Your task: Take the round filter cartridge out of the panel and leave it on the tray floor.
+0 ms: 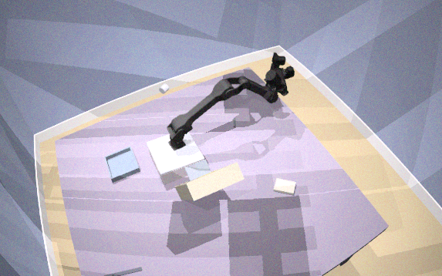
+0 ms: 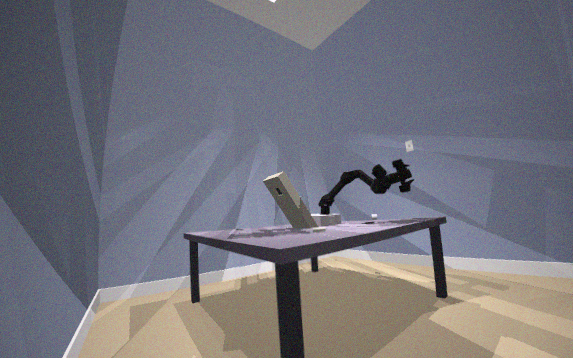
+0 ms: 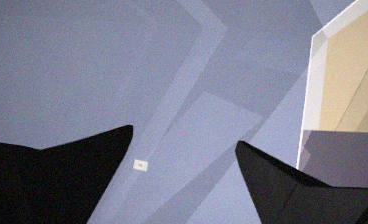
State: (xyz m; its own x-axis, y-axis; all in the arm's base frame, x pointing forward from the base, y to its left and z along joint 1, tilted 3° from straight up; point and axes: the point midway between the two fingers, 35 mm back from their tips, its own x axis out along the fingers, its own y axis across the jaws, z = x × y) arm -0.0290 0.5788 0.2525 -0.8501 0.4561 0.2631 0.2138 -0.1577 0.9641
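Observation:
The service panel appears as a tilted beige block (image 1: pixel 216 182) (image 2: pixel 289 202) on the table, leaning away from the arm's base. I cannot make out the round cartridge or its slots in any view. The tray (image 1: pixel 123 165) is pale blue with dark walls, at the left of the table in the top view; no cartridge shows in it. My gripper (image 3: pixel 186 138) (image 2: pixel 409 174) is open, with nothing between its fingers. It is raised high, far from panel and tray, and the wrist view shows mostly wall.
The arm's base stands on a white box (image 1: pixel 176 156) between tray and panel. A pale blue surface (image 1: pixel 198 170) shows between that box and the panel. A small cream block (image 1: pixel 285 186) lies right of the panel. A grey bar (image 1: pixel 127 271) shows at the bottom edge.

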